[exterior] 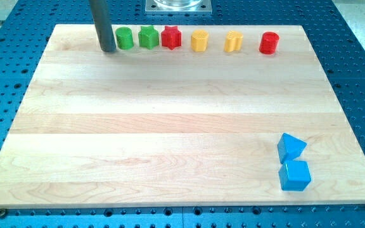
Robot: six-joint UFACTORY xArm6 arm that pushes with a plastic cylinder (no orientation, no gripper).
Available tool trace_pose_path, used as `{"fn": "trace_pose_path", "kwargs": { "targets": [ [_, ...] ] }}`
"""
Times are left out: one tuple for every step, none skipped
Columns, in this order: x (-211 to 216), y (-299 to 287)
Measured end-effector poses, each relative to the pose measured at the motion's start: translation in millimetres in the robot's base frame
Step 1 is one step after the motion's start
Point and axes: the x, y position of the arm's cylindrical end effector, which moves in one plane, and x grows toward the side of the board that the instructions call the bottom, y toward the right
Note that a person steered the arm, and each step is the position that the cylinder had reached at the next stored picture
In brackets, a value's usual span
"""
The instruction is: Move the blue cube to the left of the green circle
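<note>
Nearest the view's bottom, at the right, we see the blue cube point(294, 175) resting on the wooden board point(170, 126), close to the board's lower right corner. Touching it from above sits a second blue block point(291, 147), wedge-like or triangular in shape.

Along the view's top edge of the board runs a row of six small blocks. From the view's left they are the green circle point(125, 38), a green star point(148, 37), a red star point(171, 37), a yellow block point(199, 40) of roughly hexagonal shape, another yellow block point(233, 41) whose shape we cannot make out, and a red cylinder point(268, 43). The two green blocks and the red star stand close together; the others are spaced further apart.

Our arm carries no claw, only a dark rod, so nothing opens, closes or holds. My tip point(108, 49) stands on the board just beside the green circle, on its left in the view; we cannot tell whether they touch. The blue cube lies well apart from my tip, diagonally across the board toward the view's bottom right.
</note>
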Motion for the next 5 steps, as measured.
{"fn": "trace_pose_path", "kwargs": {
  "targets": [
    [-19.2,-8.7],
    [-24.9,-7.9],
    [-24.9,-60.3],
    [39.7,-5.7],
    [98.7,111.7]
  ]
}}
